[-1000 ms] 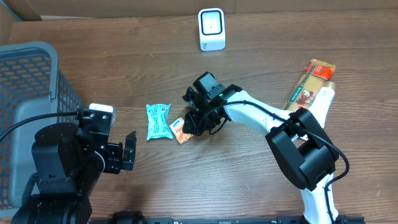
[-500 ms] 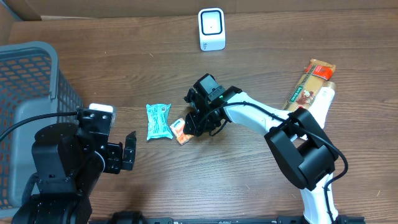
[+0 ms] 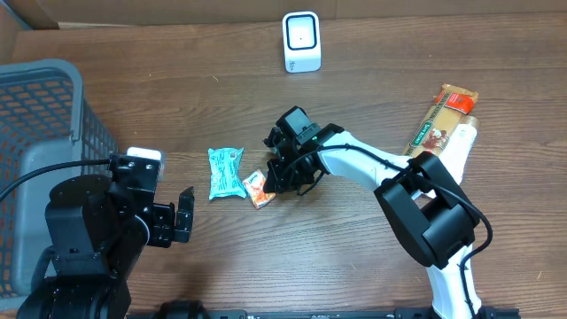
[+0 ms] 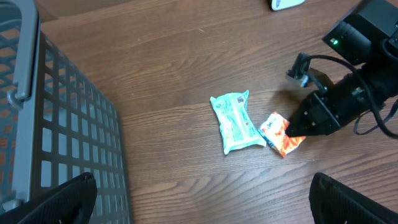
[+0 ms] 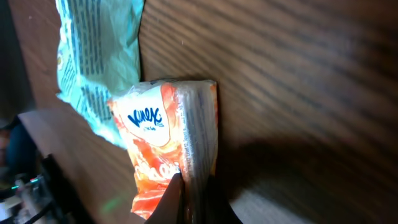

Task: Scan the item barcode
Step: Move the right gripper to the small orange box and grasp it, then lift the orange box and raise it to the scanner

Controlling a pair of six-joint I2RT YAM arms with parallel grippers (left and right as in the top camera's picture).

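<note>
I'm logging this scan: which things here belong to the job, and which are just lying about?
In the job: orange packet, pinched by the right gripper; white scanner at the far edge.
Lying about: teal packet beside it; long snack bar, right; grey basket, left.

- One orange packet [image 3: 256,187].
- One teal packet [image 3: 226,172], just beside it.
- One long brown pack [image 3: 440,118], right edge.
- One white scanner [image 3: 301,41], far edge.
- One grey basket [image 3: 44,115], left edge.
</note>
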